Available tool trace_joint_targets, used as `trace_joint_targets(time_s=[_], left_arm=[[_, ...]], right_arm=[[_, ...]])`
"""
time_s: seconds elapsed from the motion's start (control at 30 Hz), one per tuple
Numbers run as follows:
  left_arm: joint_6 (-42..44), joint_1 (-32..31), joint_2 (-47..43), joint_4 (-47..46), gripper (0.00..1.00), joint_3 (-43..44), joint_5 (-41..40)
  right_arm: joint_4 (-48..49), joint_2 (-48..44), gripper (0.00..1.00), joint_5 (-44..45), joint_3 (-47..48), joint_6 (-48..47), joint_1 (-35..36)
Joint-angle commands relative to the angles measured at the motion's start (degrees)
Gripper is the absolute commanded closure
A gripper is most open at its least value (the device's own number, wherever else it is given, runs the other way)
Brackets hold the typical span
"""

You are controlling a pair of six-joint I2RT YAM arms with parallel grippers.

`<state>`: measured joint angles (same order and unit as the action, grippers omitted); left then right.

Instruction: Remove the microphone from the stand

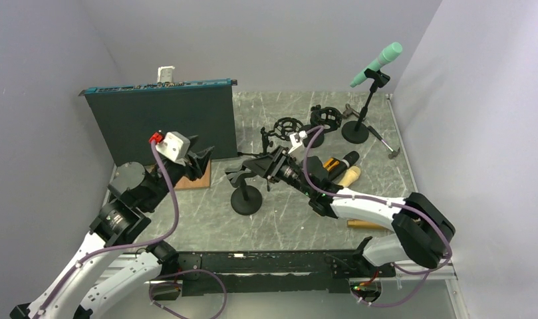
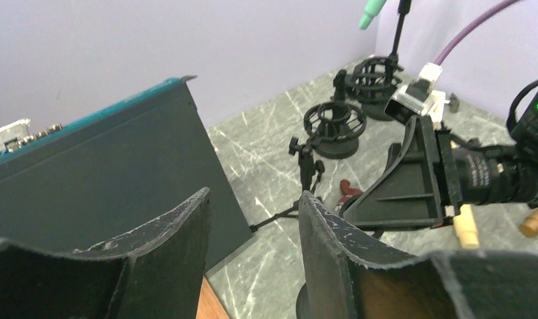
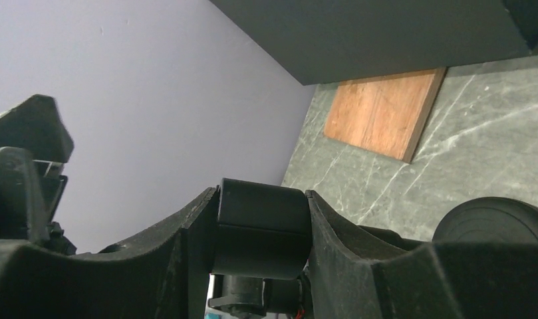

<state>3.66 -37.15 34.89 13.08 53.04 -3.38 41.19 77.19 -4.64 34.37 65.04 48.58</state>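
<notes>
Right jaws clamped around black holder atop a stand

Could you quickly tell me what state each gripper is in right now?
Left gripper: open, empty.
Right gripper: closed on a black cylinder.

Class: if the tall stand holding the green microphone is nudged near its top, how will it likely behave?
Probably tips: the tall stand is a thin pole on a small round base. The green microphone leans out sideways, likely making it top-heavy.
</notes>
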Motion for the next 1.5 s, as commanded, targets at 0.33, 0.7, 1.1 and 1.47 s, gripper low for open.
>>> trace_joint_targets(time_s=[0.33, 0.7, 1.1, 1.47], left_arm=[[1.5, 1.7, -8.2, -7.2, 0.50, -10.8, -14.3], [1.1, 1.7, -9.0, -6.2, 0.58, -10.2, -14.3], [0.5, 1.8, -10.8, -6.3, 0.60, -10.3, -13.0], [-0.9, 1.8, -13.5, -6.3, 0.61, -10.3, -11.2]], right_arm=[[5.4, 20.0, 1.00, -0.2, 12.9, -13.7, 0.6], [2.6, 21.6, 0.58, 3.7, 13.9, -12.6, 0.8], [-30.4, 11.2, 0.00, 7.7, 21.4, -18.8, 1.4], [-50.2, -2.2, 0.00, 18.0, 20.7, -24.3, 1.9]])
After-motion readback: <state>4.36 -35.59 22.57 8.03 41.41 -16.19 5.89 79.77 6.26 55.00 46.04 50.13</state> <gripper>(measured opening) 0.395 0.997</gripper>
